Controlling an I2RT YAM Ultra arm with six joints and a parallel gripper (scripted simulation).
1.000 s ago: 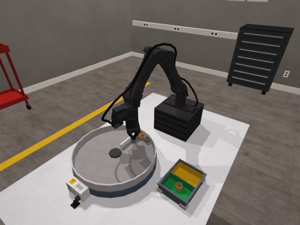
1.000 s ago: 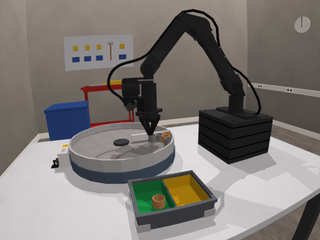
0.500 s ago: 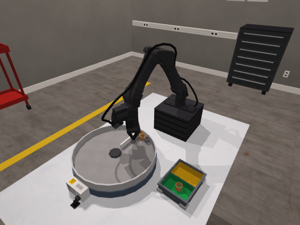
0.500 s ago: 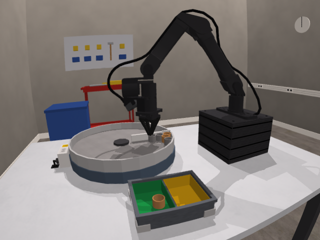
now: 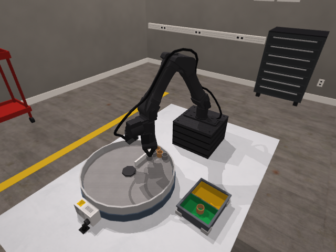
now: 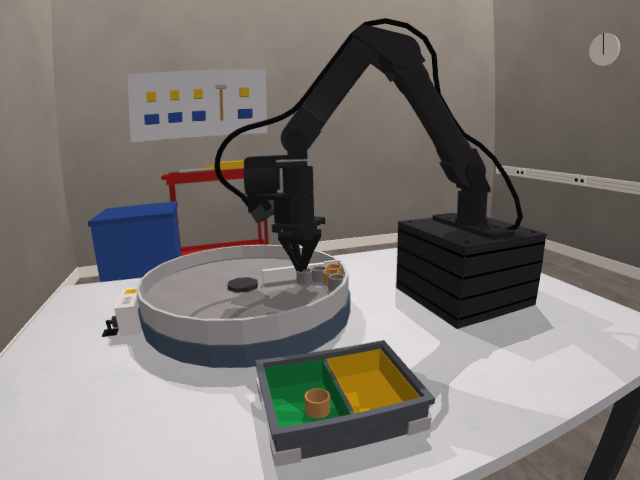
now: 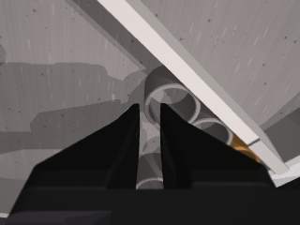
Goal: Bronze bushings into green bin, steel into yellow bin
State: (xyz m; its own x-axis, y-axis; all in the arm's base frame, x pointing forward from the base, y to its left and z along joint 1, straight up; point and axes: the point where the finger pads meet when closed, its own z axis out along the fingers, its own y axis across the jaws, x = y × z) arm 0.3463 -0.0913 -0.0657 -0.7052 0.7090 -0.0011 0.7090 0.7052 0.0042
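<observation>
On the turntable [image 5: 127, 179], several steel bushings and two bronze ones are bunched against the white guide bar [image 5: 140, 159] at the far rim. My gripper [image 6: 302, 268] points straight down over the nearest steel bushing [image 6: 303, 276]. In the wrist view the fingers stand a narrow gap apart, astride the near wall of that steel bushing [image 7: 172, 100], with a little room on each side. A second steel bushing [image 7: 213, 126] and a bronze bushing [image 7: 244, 147] lie behind it along the bar. One bronze bushing [image 6: 316, 403] stands in the green bin [image 6: 299, 390]. The yellow bin [image 6: 372, 382] holds nothing.
A dark octagonal hub [image 5: 128, 171] sits at the turntable's centre, and a raised rim runs around it. A white control box [image 5: 87, 212] stands at its front left. The black arm pedestal [image 5: 200, 130] stands behind the bins. The bushings sit close together beside the gripper.
</observation>
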